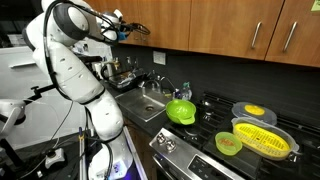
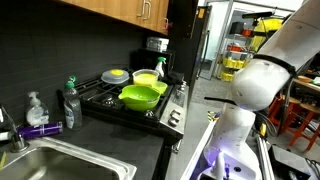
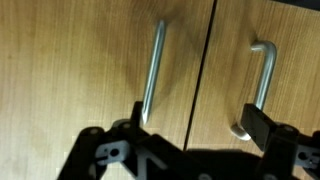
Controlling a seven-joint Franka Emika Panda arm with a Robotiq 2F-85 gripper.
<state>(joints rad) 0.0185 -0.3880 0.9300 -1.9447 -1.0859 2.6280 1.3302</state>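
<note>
My gripper (image 1: 128,30) is raised high in front of the wooden upper cabinets (image 1: 200,25), facing their doors. In the wrist view the gripper (image 3: 198,125) is open and empty, and its two black fingers frame the seam between two cabinet doors. A straight metal handle (image 3: 152,75) is on the left door, just above the left finger. A curved metal handle (image 3: 262,80) is on the right door, just above the right finger. The fingers touch neither handle. The gripper is out of view in the exterior view that shows the stove from the sink side.
Below the cabinets are a sink (image 1: 150,103) and a stove with a green bowl (image 1: 181,110), a yellow colander (image 1: 265,140), a small green bowl (image 1: 228,143) and a lid (image 1: 253,110). A soap bottle (image 2: 70,105) stands by the sink (image 2: 60,165).
</note>
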